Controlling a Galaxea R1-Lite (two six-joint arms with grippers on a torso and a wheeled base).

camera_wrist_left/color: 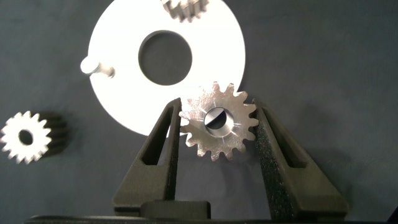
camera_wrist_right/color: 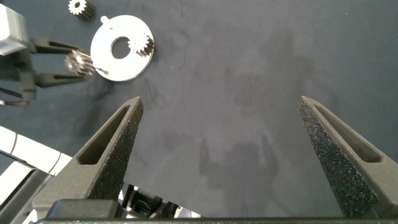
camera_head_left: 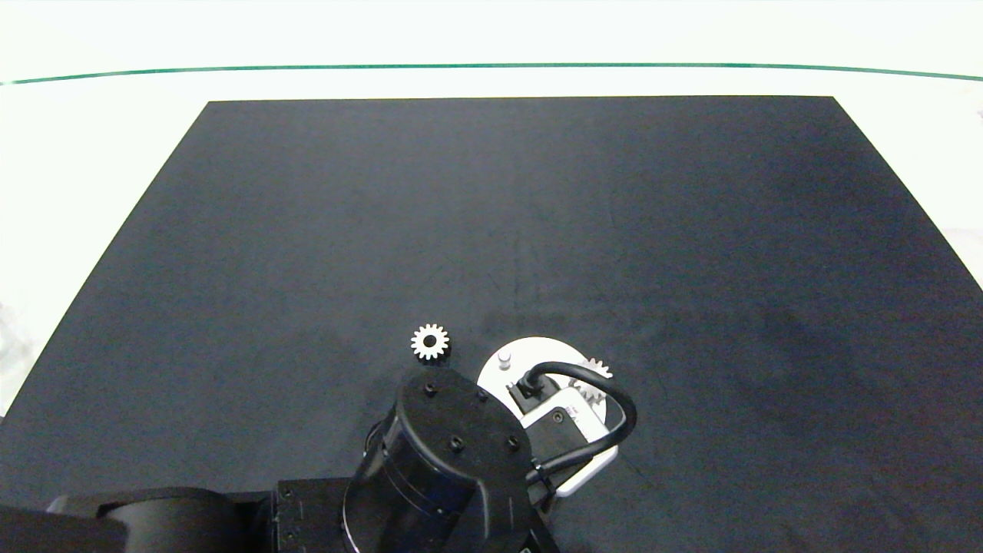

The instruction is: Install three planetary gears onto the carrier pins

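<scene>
Head view: one black rectangular mat (camera_head_left: 491, 230) on a white table (camera_head_left: 92, 153), with a thin green line (camera_head_left: 491, 66) running across the table beyond the mat's far edge. Nearly all of the mat lies bare; every item sits near its near edge, slightly left of centre.

Item 1: flat white ring-shaped disc (camera_wrist_left/color: 205, 37) with a large centre hole, lying on the mat. One short white-grey carrier pin (camera_wrist_left/color: 98, 66) stands bare near the rim. In the head view the left arm's wrist and black cable cover the disc's near half.

Item 2: small silver-white toothed spur gear (camera_wrist_left/color: 219, 122) with a round centre hole, pinched at its rim between the two grey fingers of the left gripper (camera_wrist_left/color: 217, 134), at the disc's edge. The disc's rim and dark mat show through the gear's hole.

Item 3: second gear (camera_wrist_right/color: 142, 43), resting on the disc; cut off in the left wrist view, half hidden by cable in the head view.

Item 4: third gear (camera_head_left: 430, 341), loose on the mat just beside the disc, apart from it, on its left.

Item 5: right gripper (camera_wrist_right/color: 224, 149), fingers spread wide, above bare mat well away from the disc; not seen in the head view.
</scene>
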